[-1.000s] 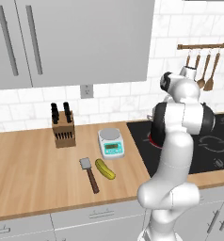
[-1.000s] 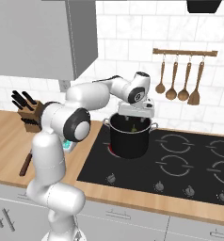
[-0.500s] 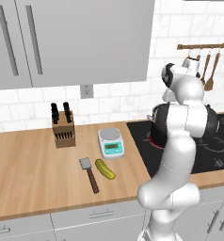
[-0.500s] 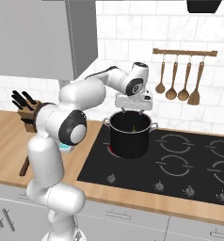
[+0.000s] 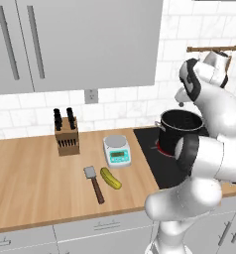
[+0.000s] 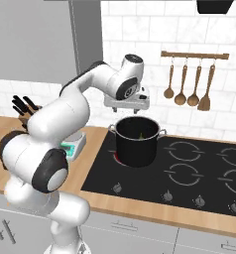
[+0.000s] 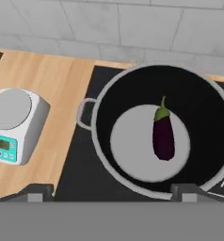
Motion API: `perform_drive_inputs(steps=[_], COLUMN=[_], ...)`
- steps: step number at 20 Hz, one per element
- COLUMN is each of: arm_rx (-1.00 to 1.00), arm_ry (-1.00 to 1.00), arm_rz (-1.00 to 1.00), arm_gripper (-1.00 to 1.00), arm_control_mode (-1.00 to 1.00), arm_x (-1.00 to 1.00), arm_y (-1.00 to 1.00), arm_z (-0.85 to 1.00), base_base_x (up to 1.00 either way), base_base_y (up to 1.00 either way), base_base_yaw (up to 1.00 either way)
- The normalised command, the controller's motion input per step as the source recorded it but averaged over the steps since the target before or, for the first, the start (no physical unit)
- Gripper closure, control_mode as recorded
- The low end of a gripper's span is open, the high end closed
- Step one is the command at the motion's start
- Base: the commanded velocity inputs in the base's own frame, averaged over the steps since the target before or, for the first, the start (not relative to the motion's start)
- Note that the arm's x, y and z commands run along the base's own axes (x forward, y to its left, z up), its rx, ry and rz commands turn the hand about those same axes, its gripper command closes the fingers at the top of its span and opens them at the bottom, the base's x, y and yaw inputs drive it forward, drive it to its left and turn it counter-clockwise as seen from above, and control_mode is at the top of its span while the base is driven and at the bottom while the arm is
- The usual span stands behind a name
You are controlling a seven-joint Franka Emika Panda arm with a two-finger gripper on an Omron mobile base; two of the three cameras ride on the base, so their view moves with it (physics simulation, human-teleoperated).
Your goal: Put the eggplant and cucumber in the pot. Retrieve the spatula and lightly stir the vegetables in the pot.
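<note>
The dark purple eggplant with a green cap lies on the pale floor of the large black cylindrical stockpot, which stands on the black glass hob; the first placement thus appears done, and the step in hand is judged to be the passage from pot to the second vegetable. The white arm's two-finger hand hangs above the pot's mouth, its fingers spread wide and holding nothing. The small stubby yellow-green cucumber lies on the wooden worktop, to the left of the hob and nearer than the white digital kitchen scale; just beside it on its left lies the short spatula with a square grey blade and dark brown handle, apparently apart from it. The next move calls for a wide swing left and down to the cucumber, with a grasp that leaves the spatula undisturbed. In the left base view the arm's own bulk covers much of the hob and the pot's right side; in the right base view the eggplant is no more than a faint fleck inside the pot.
</note>
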Motion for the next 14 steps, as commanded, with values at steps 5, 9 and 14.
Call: perform_drive_inputs(steps=[5, 9, 14], arm_rx=[-0.15, -0.08, 0.0], arm_ry=[-0.09, 0.04, 0.17], arm_rz=[-0.02, -0.02, -0.01], arm_gripper=[-1.0, -1.0, -1.0], arm_control_mode=[-1.0, -1.0, -1.0], arm_x=[-0.93, -0.42, -0.02], arm_y=[1.0, 1.0, 1.0], arm_z=[0.04, -0.04, -0.31], base_base_x=[0.0, 0.0, 0.0], base_base_y=[0.0, 0.0, 0.0], base_base_yaw=[0.0, 0.0, 0.0])
